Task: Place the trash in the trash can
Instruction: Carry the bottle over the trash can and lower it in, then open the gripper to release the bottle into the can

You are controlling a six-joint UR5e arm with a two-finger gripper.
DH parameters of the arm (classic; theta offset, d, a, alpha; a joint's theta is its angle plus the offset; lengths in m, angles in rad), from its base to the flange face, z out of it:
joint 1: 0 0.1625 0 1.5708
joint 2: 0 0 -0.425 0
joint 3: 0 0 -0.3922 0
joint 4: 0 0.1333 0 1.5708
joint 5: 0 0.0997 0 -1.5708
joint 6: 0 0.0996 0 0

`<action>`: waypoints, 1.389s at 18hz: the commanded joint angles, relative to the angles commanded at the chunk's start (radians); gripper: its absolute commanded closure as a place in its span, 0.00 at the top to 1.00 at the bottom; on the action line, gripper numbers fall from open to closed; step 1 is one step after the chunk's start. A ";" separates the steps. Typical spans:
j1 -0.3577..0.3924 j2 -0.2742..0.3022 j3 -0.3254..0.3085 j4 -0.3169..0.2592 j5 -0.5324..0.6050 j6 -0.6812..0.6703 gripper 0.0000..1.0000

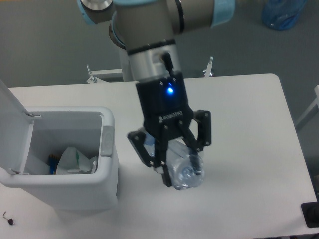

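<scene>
Crushed bottle (185, 167) — pinched between the gripper (174, 167) fingers, lifted beside the trash can (75, 191).

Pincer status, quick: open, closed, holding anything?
Pincer: closed on the bottle, which is lifted off the table.
</scene>
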 joint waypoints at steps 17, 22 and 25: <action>-0.266 -0.021 -0.109 0.000 -0.002 -0.006 0.63; -0.266 -0.026 -0.107 -0.002 0.002 0.000 1.00; -0.243 -0.021 -0.123 -0.002 0.005 0.047 1.00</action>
